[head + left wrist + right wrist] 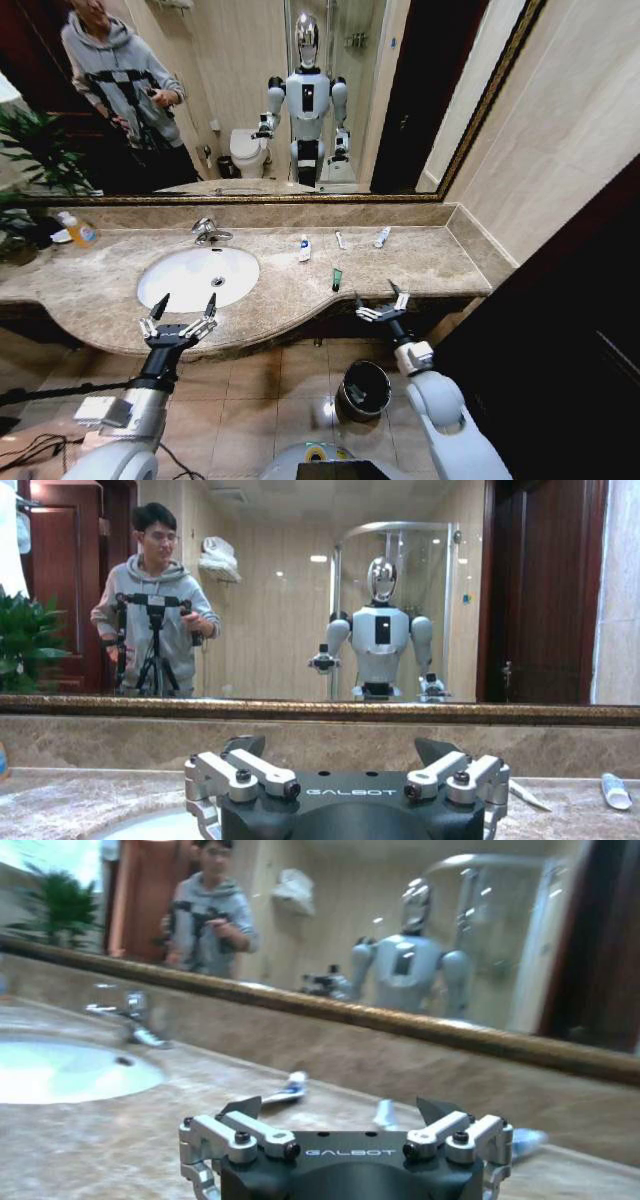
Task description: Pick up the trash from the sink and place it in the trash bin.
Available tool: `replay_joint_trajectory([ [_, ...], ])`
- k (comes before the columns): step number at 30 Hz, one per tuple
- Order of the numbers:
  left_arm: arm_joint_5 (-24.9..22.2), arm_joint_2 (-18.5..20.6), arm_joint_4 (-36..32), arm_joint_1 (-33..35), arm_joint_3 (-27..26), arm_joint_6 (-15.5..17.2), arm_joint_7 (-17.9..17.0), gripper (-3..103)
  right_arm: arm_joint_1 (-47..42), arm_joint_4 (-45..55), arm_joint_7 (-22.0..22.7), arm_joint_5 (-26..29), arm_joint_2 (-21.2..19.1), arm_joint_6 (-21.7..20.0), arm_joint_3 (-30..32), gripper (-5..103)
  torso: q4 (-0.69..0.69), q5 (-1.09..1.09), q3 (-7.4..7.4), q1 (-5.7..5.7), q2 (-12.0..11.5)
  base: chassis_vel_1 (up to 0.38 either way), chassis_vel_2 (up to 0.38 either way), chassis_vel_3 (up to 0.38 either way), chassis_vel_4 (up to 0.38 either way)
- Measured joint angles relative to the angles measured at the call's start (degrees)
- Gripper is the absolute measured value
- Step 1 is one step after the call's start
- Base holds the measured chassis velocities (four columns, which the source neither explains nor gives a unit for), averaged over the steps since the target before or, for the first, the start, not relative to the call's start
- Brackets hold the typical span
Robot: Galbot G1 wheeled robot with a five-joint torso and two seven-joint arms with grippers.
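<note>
Fig.: start posture, both arms raised at the counter edge. Left gripper (180, 322) hovers w/ fingers spread wide, at the 6 o'clock rim of the sink (165, 290). Right gripper (385, 304) also spread, empty, at the counter edge just right of the dark-green tube (338, 279).

Trash lies on the marble counter (420, 262), not in the basin, which looks empty. From basin centre: a white tube w/ blue end (305, 248) at approx. 2 o'clock, then a slim white sachet (340, 239) and another white tube (382, 237) farther along toward 2–3 o'clock near the backsplash; the dark-green tube sits at 3 o'clock by the front edge. Any further pieces are too small to make out.

Trash bin (364, 388) stands on the floor below the counter, between the two arms, nearer the right.

Handling (judged): items light, soft-walled, smooth plastic; they lie flat on polished stone, so likely to skid or roll under a glancing touch. Best hold: pinch across the short width at mid-body, fingers straddling the tube, light closure.

The clear bottle of orange liquid (77, 229), at 10 o'clock, is not trash.
</note>
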Motion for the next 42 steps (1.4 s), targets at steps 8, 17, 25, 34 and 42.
replay_joint_trajectory([
  [8,0.00,0.00,0.00,0.00,0.00,0.00,0.00,100,10.89,-8.53,-0.02,2.27,0.15,-2.93,-4.76,100,0.01,0.01,0.00,0.01,0.00,0.000,0.000,0.000,0.000],
  [17,0.00,0.00,0.00,0.00,0.00,0.00,0.00,100,15.23,-15.70,1.98,3.47,2.57,-5.13,-9.37,100,0.01,0.00,0.00,0.01,0.00,0.000,0.000,0.000,0.000],
  [25,0.00,0.00,0.00,0.00,0.00,0.00,0.00,100,16.25,-18.49,3.19,3.11,4.54,-5.73,-9.30,99,0.01,0.00,0.00,0.00,0.00,0.000,0.000,0.000,0.000],
  [34,0.00,0.00,0.00,0.00,0.00,0.00,0.00,100,16.04,-19.96,3.35,2.79,4.40,-5.79,-7.87,71,0.00,0.00,0.00,0.00,0.00,0.000,0.000,0.000,0.000],
  [42,0.00,0.00,0.00,0.00,0.00,0.00,0.00,100,15.46,-20.50,3.32,2.72,3.64,-4.65,-6.38,38,0.00,0.01,0.00,0.00,0.00,0.000,0.000,0.000,0.000],
])
